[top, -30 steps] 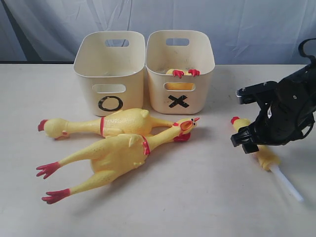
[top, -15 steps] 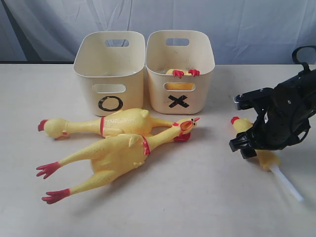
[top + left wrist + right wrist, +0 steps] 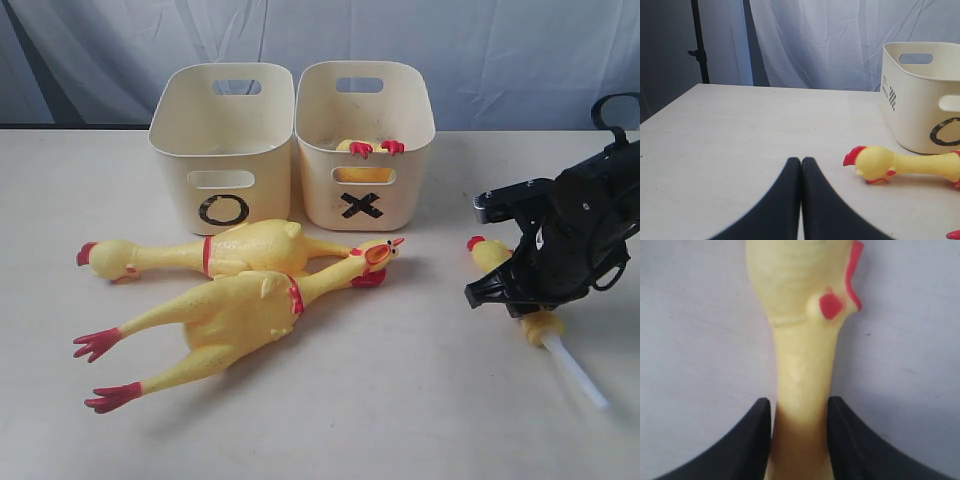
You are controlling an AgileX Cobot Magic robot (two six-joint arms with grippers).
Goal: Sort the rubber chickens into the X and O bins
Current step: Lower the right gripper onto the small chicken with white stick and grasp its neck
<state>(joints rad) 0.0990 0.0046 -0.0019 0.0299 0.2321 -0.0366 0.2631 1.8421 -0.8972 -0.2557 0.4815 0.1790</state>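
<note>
Two long rubber chickens lie crossed at the table's front left: the rear one (image 3: pixel 245 247) heads left and the front one (image 3: pixel 235 315) has its head (image 3: pixel 377 255) near the X bin (image 3: pixel 365 205). Red feet of a third chicken (image 3: pixel 376 148) hang over the X bin's front rim. The O bin (image 3: pixel 222 205) stands beside it. A short chicken (image 3: pixel 490 255) lies on the table at right. My right gripper (image 3: pixel 508 282) is closing on its neck (image 3: pixel 802 390), a finger on each side. My left gripper (image 3: pixel 801 162) is shut on nothing, up in the air well away from the rear chicken's head (image 3: pixel 875 164) and the O bin (image 3: pixel 920 100).
A white stick (image 3: pixel 575 375) pokes out from the short chicken's tail end towards the front right. A pale curtain hangs behind the table. The left arm does not show in the exterior view.
My right gripper has shifted slightly over the short chicken and its fingers have closed in on the neck. The chicken's tail and white stick have moved a little left. The left side is unchanged.
</note>
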